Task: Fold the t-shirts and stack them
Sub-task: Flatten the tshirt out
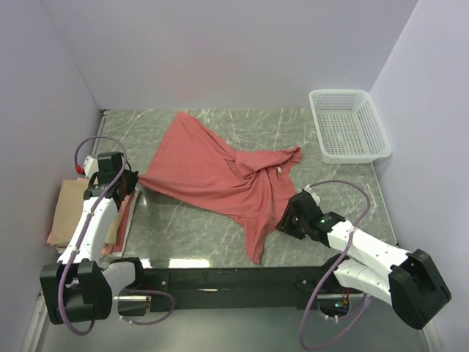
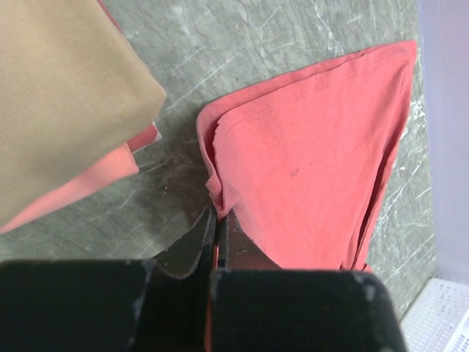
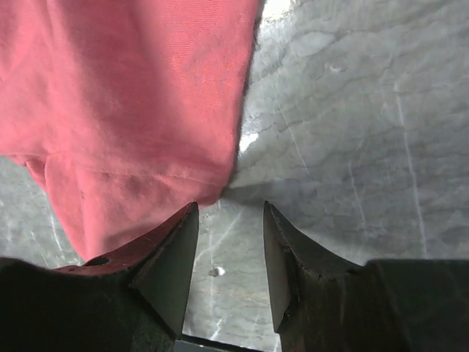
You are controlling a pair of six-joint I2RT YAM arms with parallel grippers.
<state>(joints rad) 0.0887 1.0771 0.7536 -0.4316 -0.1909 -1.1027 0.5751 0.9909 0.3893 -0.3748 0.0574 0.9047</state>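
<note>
Left gripper (image 2: pixel 215 224) seemingly tight on salmon-red t-shirt (image 2: pixel 308 147)

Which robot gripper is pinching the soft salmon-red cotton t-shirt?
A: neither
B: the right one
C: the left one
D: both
C: the left gripper is shut on a corner of the salmon-red t-shirt, while the right gripper stands open beside it, gripping nothing.

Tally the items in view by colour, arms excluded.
salmon-red cotton t-shirt, spread out: 1
tan-beige folded cotton t-shirt: 1
pink folded t-shirt, under the tan one: 1
white plastic mesh basket: 1
Total: 4
</note>
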